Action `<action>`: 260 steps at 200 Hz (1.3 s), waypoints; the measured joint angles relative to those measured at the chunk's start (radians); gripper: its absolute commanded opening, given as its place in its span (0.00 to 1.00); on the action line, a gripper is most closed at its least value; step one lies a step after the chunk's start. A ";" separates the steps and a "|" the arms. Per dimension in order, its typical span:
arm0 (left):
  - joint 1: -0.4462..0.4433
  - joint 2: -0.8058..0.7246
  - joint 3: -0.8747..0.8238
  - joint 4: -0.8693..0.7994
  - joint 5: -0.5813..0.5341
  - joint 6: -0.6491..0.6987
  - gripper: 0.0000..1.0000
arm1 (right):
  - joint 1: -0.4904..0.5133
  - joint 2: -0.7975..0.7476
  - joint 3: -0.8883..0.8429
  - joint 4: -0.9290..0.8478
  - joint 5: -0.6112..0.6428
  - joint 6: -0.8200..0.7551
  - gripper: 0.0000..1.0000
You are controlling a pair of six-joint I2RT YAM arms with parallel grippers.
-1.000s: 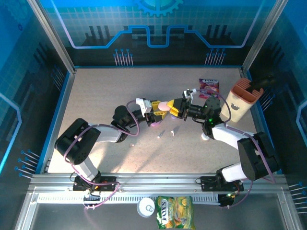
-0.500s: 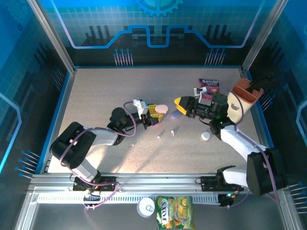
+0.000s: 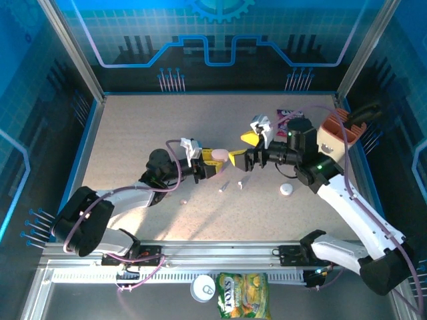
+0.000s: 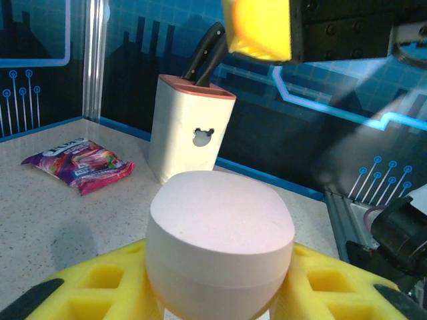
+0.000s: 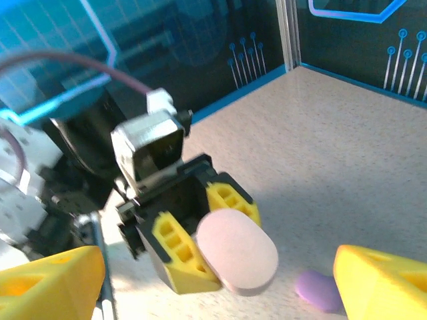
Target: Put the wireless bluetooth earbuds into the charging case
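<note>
Pink case [image 4: 220, 227]: a smooth, pebble-shaped charging case. The yellow pads of the left gripper [image 3: 209, 165] clamp its lower half and hold it above the table [image 3: 133, 133], near the middle. A seam runs round it, and the lid looks shut.
Right gripper [image 3: 243, 149]: its jaws are spread wide with nothing between them, and it faces the case from just beside it.
Earbuds [image 3: 224, 187]: two tiny white stubs lie on the table, a little apart from each other. They are near the grippers, on the side towards the arm bases, and neither is in the case.
Step in hand: probably opening the lid, since no earbud can go in until the case is open.
Doing it well: keep the left grip low on the base so the lid stays free. Bring one right finger to the seam and lift gently, because the smooth shell could slip out of the pads.
Hard to make out: where the hinge sits, whether a small pinkish speck [image 3: 184, 199] nearer the left arm is another earbud, and what the white round piece [image 3: 285, 189] is.
Partly cut off: a lilac rounded piece [image 5: 320, 291] lies on the table beside a right fingertip. I cannot tell whether it is a case or a lid.
</note>
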 measured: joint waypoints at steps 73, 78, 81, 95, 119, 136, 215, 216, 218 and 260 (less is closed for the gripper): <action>0.000 -0.029 0.000 -0.023 0.034 -0.023 0.40 | 0.105 0.083 -0.001 -0.050 0.235 -0.208 0.91; 0.000 -0.030 0.000 -0.023 0.034 -0.024 0.40 | 0.105 0.085 -0.001 -0.050 0.244 -0.212 0.91; 0.000 -0.030 0.000 -0.023 0.034 -0.024 0.40 | 0.105 0.085 -0.001 -0.050 0.248 -0.214 0.91; 0.000 -0.035 0.000 -0.025 0.034 -0.026 0.40 | 0.105 0.086 -0.001 -0.050 0.262 -0.220 0.90; 0.000 -0.042 0.000 -0.039 0.034 -0.025 0.40 | 0.106 0.089 -0.001 -0.049 0.269 -0.235 0.90; 0.000 -0.042 0.000 -0.053 0.033 -0.025 0.40 | 0.107 0.100 -0.001 -0.048 0.270 -0.244 0.90; 0.014 -0.042 -0.010 -0.083 0.028 0.005 0.39 | 0.114 0.123 -0.001 -0.006 0.308 -0.243 0.90; 0.014 -0.042 -0.011 -0.083 0.028 0.005 0.39 | 0.114 0.123 -0.001 -0.005 0.309 -0.243 0.90; 0.014 -0.042 -0.011 -0.083 0.027 0.005 0.40 | 0.114 0.123 -0.001 -0.003 0.311 -0.243 0.89; 0.013 -0.041 -0.024 -0.088 0.044 0.009 0.39 | 0.114 0.132 -0.001 0.060 0.355 -0.213 0.89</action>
